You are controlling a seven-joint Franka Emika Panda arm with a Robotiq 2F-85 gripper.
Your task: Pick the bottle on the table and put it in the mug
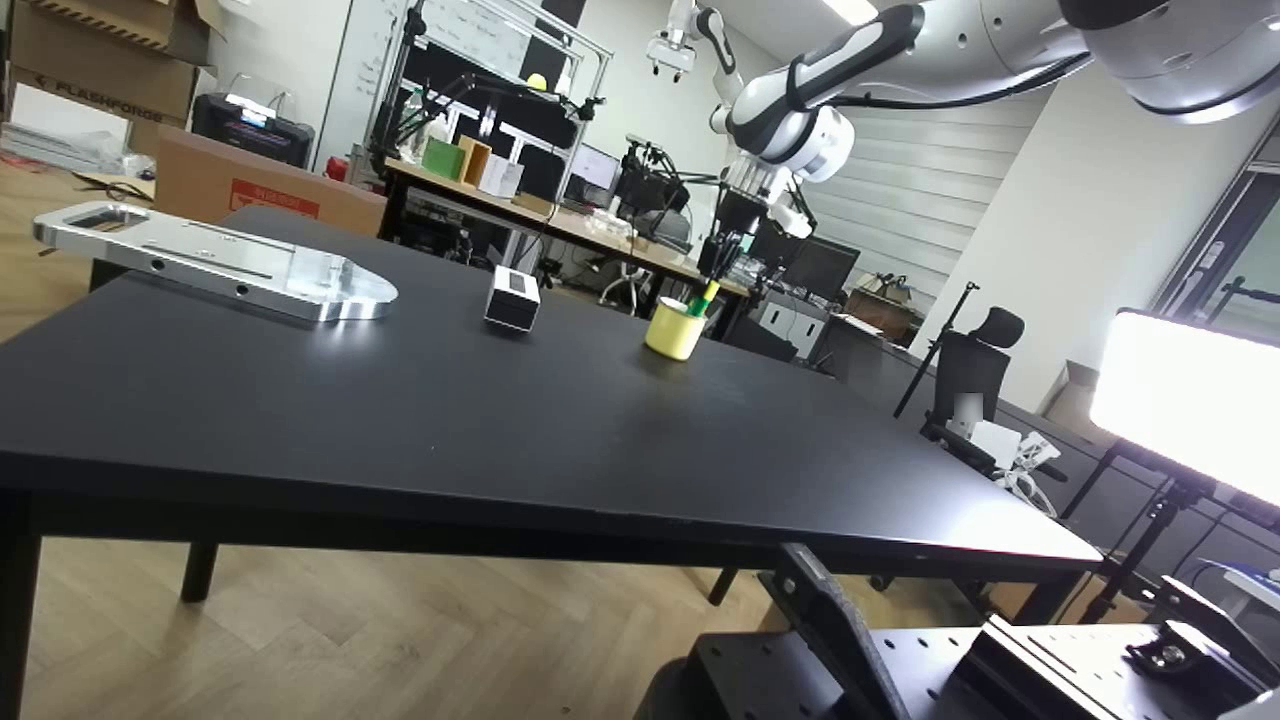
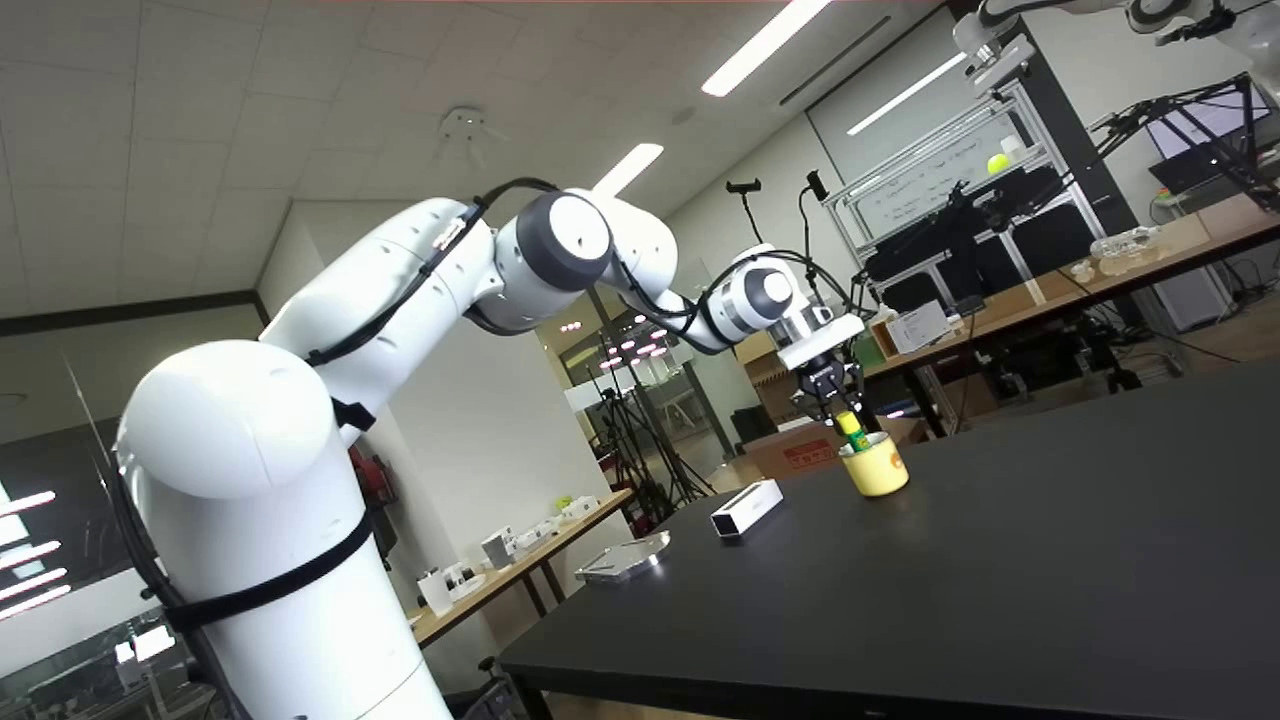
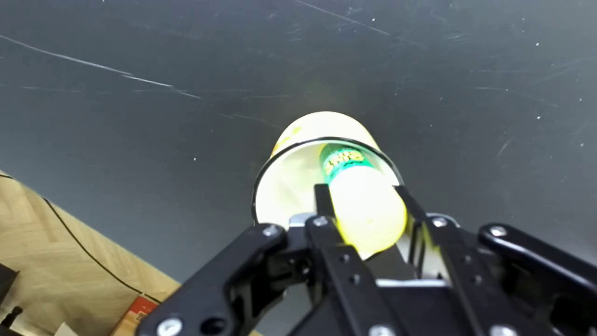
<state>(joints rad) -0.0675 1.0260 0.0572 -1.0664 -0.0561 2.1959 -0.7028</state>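
Observation:
The small green bottle has a yellow top and shows in both exterior views (image 1: pixel 709 291) (image 2: pixel 850 427). Its lower part is inside the pale-yellow mug (image 1: pixel 673 334) (image 2: pixel 877 468). The mug stands upright on the black table. In the wrist view the green part of the bottle (image 3: pixel 343 161) is inside the mug's rim (image 3: pixel 289 196), and its bright top points toward the camera. My gripper (image 3: pixel 361 188) is above the mug with its two fingers against both sides of the bottle's top. The bottle leans in the mug. Its base is hidden inside the mug.
A black-and-white boxy object (image 1: pixel 513 297) (image 2: pixel 748 507) lies on the black table (image 1: pixel 450 420), apart from the mug. A flat silver metal plate (image 1: pixel 220 255) (image 2: pixel 625 558) lies farther along the table. In the wrist view the table's edge and the wooden floor (image 3: pixel 60 261) show at lower left.

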